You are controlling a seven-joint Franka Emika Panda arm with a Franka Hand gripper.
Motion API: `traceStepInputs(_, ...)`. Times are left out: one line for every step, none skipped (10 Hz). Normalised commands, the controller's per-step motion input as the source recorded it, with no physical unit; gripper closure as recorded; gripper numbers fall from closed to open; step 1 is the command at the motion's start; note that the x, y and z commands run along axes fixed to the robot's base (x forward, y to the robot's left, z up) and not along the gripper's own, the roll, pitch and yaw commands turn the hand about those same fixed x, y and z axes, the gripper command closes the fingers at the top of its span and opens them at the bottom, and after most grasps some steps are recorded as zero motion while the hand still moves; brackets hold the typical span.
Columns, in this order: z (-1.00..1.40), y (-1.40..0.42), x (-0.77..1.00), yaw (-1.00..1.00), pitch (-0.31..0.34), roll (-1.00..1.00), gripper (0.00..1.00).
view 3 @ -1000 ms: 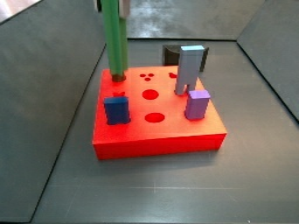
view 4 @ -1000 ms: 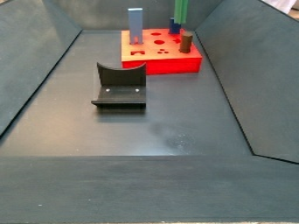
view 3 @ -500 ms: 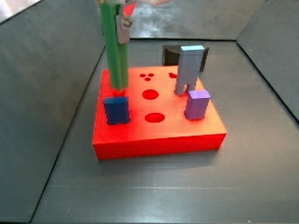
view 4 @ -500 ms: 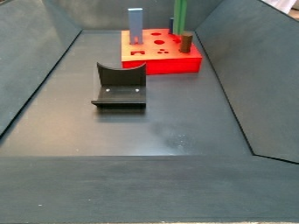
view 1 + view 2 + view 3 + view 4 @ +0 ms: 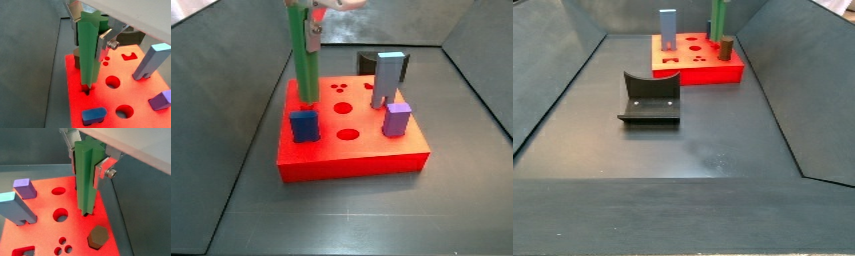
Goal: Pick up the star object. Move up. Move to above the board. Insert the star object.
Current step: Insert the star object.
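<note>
The star object (image 5: 302, 60), a tall ridged green post, stands upright over the middle of the red board's left side. Its lower end sits at a dark hole in the board, as shown in a wrist view (image 5: 87, 89). My gripper (image 5: 303, 28) is shut on the post's upper part. In both wrist views a silver finger (image 5: 104, 41) presses on each side of the post (image 5: 85, 178). The post (image 5: 716, 18) and the board (image 5: 700, 72) also show far back in a side view.
On the board stand a tall grey-blue block (image 5: 385, 80), a purple block (image 5: 397, 118), a blue block (image 5: 303, 126) and a short brown cylinder (image 5: 726, 46). A black curved fixture (image 5: 374, 62) sits behind the board. The fixture (image 5: 651, 98) stands mid-floor. Grey walls enclose the floor.
The gripper has come down with the star object; the post's lower end has dropped onto the hole midway along the board's left side. Little movement over the last half second.
</note>
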Motion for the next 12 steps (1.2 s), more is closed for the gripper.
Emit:
traceStepInputs(-0.30, -0.09, 0.00, 0.00, -0.026, 0.01, 1.00)
traceStepInputs(-0.25, -0.03, 0.00, 0.00, -0.020, 0.00, 1.00)
traceStepInputs(-0.17, -0.02, 0.00, 0.00, -0.004, 0.00, 1.00)
traceStepInputs(-0.15, 0.00, 0.00, 0.00, 0.000, 0.00, 1.00)
traceStepInputs(-0.15, 0.00, 0.00, 0.00, -0.004, 0.00, 1.00)
traceStepInputs(-0.18, 0.00, 0.00, 0.00, -0.010, 0.00, 1.00)
traceStepInputs(-0.21, -0.03, 0.00, 0.00, -0.016, 0.00, 1.00)
traceStepInputs(-0.24, -0.04, 0.00, 0.00, -0.033, 0.00, 1.00)
traceStepInputs(-0.30, -0.05, 0.03, 0.00, -0.060, 0.00, 1.00)
traceStepInputs(-0.39, -0.06, 0.04, 0.00, -0.096, 0.00, 1.00)
traceStepInputs(-0.56, -0.06, 0.00, -0.01, -0.160, 0.00, 1.00)
traceStepInputs(-0.81, -0.18, -0.09, -0.13, -0.239, -0.01, 1.00)
